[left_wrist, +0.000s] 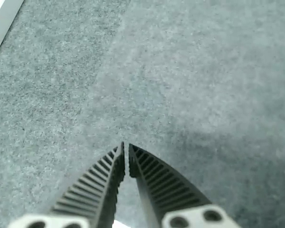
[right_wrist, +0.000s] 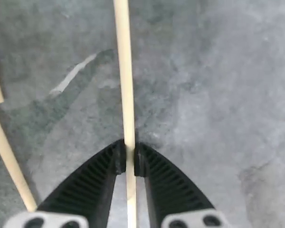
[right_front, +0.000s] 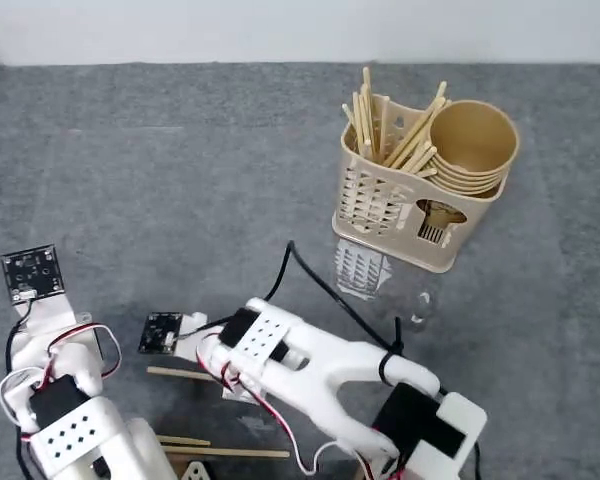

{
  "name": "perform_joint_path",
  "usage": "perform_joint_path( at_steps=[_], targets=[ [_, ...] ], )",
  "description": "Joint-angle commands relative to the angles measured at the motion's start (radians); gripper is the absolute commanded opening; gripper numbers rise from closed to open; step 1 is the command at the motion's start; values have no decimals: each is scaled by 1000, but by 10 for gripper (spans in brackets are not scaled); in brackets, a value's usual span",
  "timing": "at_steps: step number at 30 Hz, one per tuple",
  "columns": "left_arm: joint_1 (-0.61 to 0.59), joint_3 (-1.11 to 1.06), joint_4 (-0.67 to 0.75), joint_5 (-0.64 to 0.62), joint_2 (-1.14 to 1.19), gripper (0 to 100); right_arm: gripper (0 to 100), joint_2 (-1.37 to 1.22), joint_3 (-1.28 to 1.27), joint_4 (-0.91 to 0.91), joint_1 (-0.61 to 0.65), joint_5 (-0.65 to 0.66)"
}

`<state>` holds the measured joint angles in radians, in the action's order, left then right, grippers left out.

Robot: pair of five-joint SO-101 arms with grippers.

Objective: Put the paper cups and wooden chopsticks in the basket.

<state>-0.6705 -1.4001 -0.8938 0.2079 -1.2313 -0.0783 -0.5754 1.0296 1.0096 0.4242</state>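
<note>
A beige basket (right_front: 380,205) stands at the back right. It holds several wooden chopsticks (right_front: 380,125) in one compartment and stacked paper cups (right_front: 475,140) in the other. My right gripper (right_wrist: 129,159) is low over the grey mat, shut on one chopstick (right_wrist: 125,85) that lies along the mat (right_front: 180,373). Two more loose chopsticks (right_wrist: 7,156) lie beside it, near the front edge (right_front: 230,452). My left gripper (left_wrist: 126,151) is shut on nothing above bare mat, at the front left.
Something clear (right_front: 410,295) lies just in front of the basket. A black cable (right_front: 320,290) runs along the right arm. A white strip (left_wrist: 2,21) borders the mat in the left wrist view. The mat's left and middle are open.
</note>
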Motion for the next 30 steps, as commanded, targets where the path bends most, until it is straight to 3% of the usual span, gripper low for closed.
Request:
perform_joint_path(
  at_steps=[1,8,15,22,26,30],
  targets=[
    [-8,5,21,6,-20,15,9,-5,12,30,-77,11],
    [-8,5,21,6,-20,15,9,61,14,104,-259,87],
    [-3,5,21,6,-20,15,9,389,32,162,-381,87],
    [-3,4,21,6,-20,15,8,579,313,240,-492,61],
    [-3,4,21,6,-20,15,8,573,499,157,-564,-52],
    [-3,2,21,6,-20,15,8,578,566,-42,-641,-153]
  ],
)
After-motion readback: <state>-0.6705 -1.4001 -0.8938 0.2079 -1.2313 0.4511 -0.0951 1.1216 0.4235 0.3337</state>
